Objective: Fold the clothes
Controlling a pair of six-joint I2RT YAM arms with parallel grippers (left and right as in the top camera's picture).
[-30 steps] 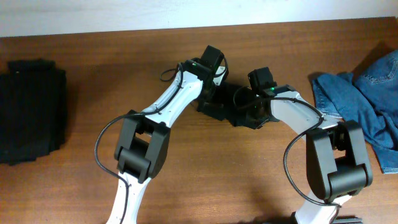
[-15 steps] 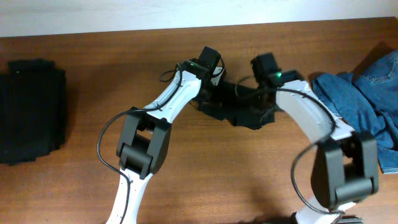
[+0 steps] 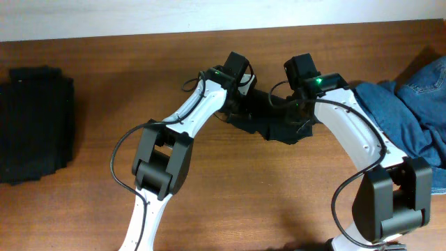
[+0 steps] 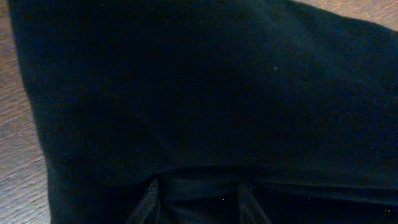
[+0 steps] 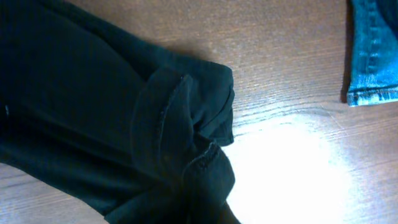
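Black garment (image 3: 268, 117) runs left-right | your left gripper (image 3: 234, 101) over its left end, right gripper (image 3: 297, 110) over its right | grips: right only

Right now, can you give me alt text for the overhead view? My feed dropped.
The left arm and right arm meet over a crumpled black garment at the far middle of the wooden table. A folded black stack sits at the left edge; blue jeans lie heaped at the right edge.

Brown wooden table (image 3: 83, 202), pale wall strip (image 3: 104, 17) along far edge
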